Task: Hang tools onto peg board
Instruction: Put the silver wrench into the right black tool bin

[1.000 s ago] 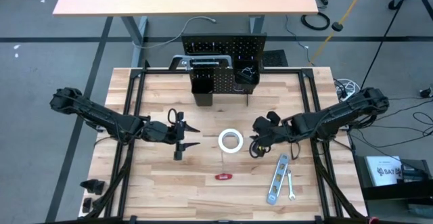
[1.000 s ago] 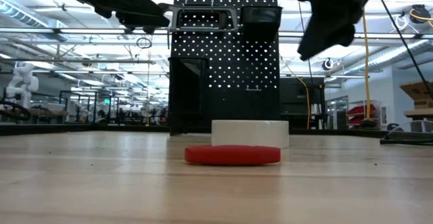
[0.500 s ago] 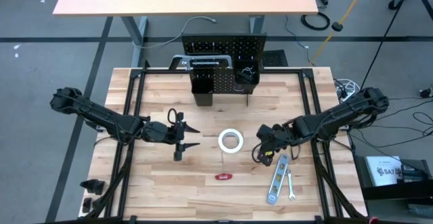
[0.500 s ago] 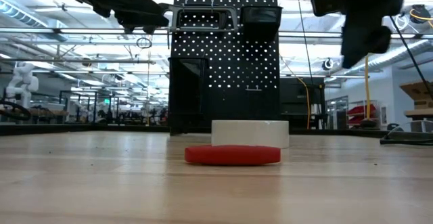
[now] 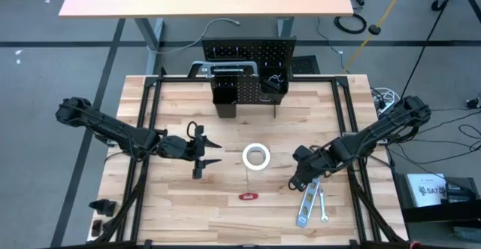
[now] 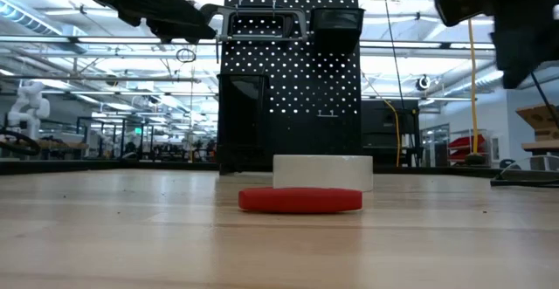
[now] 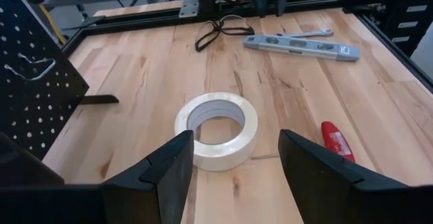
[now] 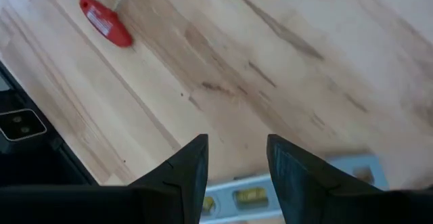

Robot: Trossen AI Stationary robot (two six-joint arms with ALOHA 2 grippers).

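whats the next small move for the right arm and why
Probably lower the right gripper toward the front and right and close on the silver level. Its fingers stand open with nothing between them, hovering over the upper end of the level, which lies flat on the table beside the small wrench and is not yet on the peg board.

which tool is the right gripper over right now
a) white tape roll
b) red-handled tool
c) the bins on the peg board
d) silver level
d: in the high view the right gripper sits over the upper end of the silver level, and the right wrist view shows the level just past its open fingers, with the red-handled tool off to the side.
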